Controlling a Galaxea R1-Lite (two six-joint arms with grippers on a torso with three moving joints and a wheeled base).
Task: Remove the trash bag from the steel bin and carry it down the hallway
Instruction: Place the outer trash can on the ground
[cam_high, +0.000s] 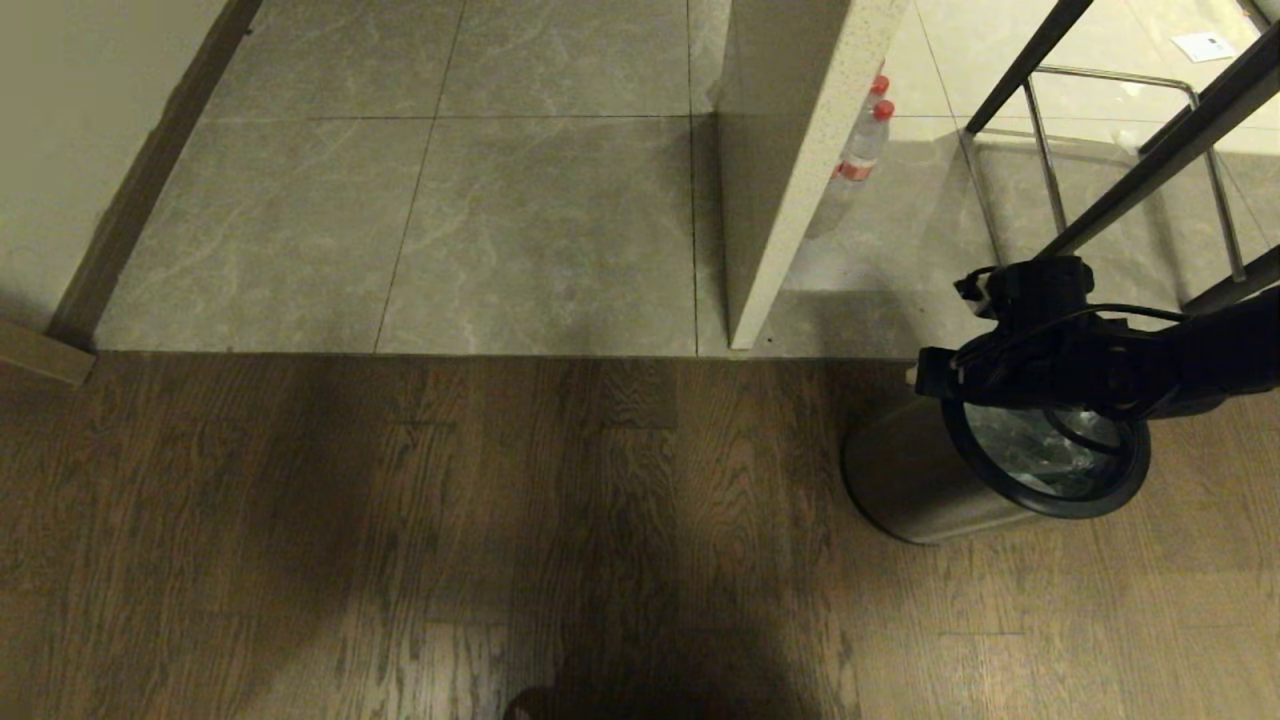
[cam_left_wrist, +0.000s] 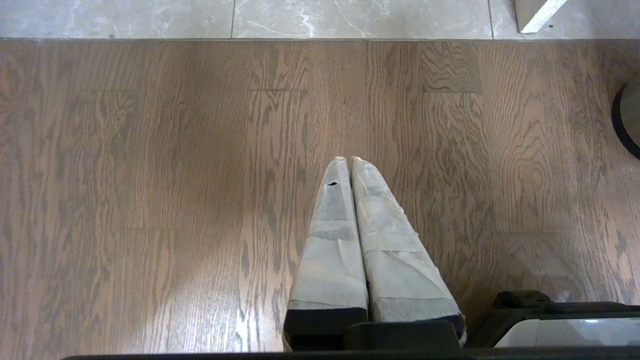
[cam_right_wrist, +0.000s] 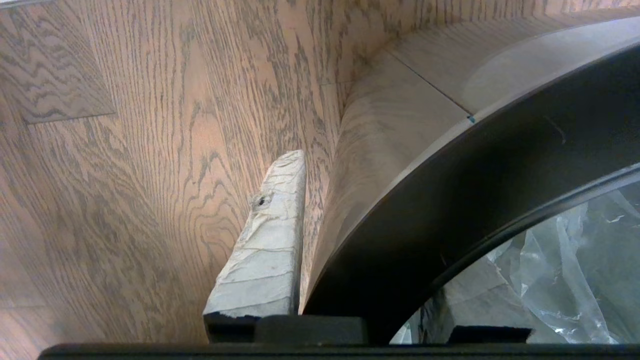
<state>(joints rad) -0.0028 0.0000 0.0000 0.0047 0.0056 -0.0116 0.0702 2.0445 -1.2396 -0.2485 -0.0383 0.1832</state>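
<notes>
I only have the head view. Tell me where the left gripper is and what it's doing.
Observer: The left gripper hangs shut and empty over the wood floor. Only the edge of the bin shows in its camera.
Operator: Now report on the bag, close up.
Observer: The bag is clear, crinkled plastic lying inside the bin, below the black rim. The right gripper is at that rim, and the bag has not been lifted out.
</notes>
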